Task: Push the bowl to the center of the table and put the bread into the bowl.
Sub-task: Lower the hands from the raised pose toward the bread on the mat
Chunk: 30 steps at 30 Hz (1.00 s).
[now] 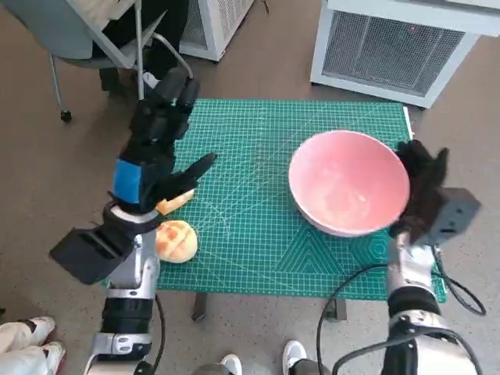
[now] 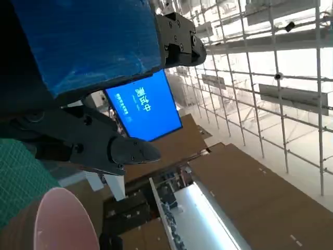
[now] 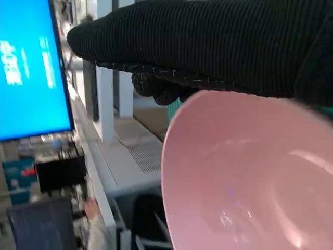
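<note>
Risk w/ our right hand point(image 1: 422, 187), fingers' spread unclear, flat vs bowl point(image 1: 349, 181) rim: push too high, we tip it; bread point(image 1: 175, 240) sits just below our left hand point(image 1: 160, 144), splayed, empty.

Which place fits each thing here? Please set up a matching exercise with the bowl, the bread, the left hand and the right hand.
Things:
1. pink bowl
2. bread
3. left hand
4. right hand

Places:
A. against the bowl's outer side, at the mat's right edge
B. raised over the mat's left part, fingers spread, holding nothing
C. near the mat's front left corner
D. on the mat's right half

Pairs: 1-D, 2-C, 3-B, 4-A
</note>
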{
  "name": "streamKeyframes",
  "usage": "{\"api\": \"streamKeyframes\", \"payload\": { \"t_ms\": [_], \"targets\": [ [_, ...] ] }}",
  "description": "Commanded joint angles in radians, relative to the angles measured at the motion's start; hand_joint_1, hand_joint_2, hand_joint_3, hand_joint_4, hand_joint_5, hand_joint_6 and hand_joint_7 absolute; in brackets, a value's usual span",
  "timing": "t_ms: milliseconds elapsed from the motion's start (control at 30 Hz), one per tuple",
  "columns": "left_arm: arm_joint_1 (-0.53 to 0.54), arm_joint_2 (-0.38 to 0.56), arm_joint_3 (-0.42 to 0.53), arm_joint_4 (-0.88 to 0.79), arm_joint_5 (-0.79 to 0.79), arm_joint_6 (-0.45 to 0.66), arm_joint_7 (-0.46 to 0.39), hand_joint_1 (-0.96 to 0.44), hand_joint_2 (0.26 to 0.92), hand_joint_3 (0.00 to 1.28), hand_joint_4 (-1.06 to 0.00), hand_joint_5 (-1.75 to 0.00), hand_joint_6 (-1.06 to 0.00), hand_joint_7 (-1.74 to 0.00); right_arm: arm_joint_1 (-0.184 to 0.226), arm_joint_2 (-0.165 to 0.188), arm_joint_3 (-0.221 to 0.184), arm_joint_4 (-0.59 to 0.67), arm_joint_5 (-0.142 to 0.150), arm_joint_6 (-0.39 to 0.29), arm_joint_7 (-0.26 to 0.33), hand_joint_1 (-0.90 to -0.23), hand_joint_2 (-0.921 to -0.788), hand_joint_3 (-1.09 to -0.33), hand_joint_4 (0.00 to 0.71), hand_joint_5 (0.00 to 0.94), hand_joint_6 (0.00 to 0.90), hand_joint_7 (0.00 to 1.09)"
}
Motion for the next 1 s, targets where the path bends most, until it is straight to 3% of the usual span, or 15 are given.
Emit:
{"api": "streamKeyframes", "payload": {
  "t_ms": [33,733,1000],
  "targets": [
    [0.036,0.009,0.009,-0.047,-0.005,0.010,0.016,-0.23,0.921,0.20,-0.22,0.00,-0.20,-0.21,-0.021,0.031,0.008,0.021,-0.007,0.040,-0.011,-0.471,-0.921,-0.885,0.236,0.010,0.100,0.43],
    [0.131,0.044,0.030,-0.189,0.057,0.054,0.120,-0.16,0.921,0.22,-0.24,-0.01,-0.24,-0.19,-0.150,0.111,-0.013,0.040,0.008,0.160,-0.011,-0.450,-0.921,-0.890,0.233,0.003,0.104,0.43],
    [0.145,0.067,0.047,-0.186,0.065,0.056,0.137,-0.20,0.921,0.21,-0.24,0.00,-0.24,-0.18,-0.171,0.097,-0.010,0.035,-0.002,0.172,0.006,-0.460,-0.921,-0.878,0.231,0.002,0.115,0.42]
  ]
}}
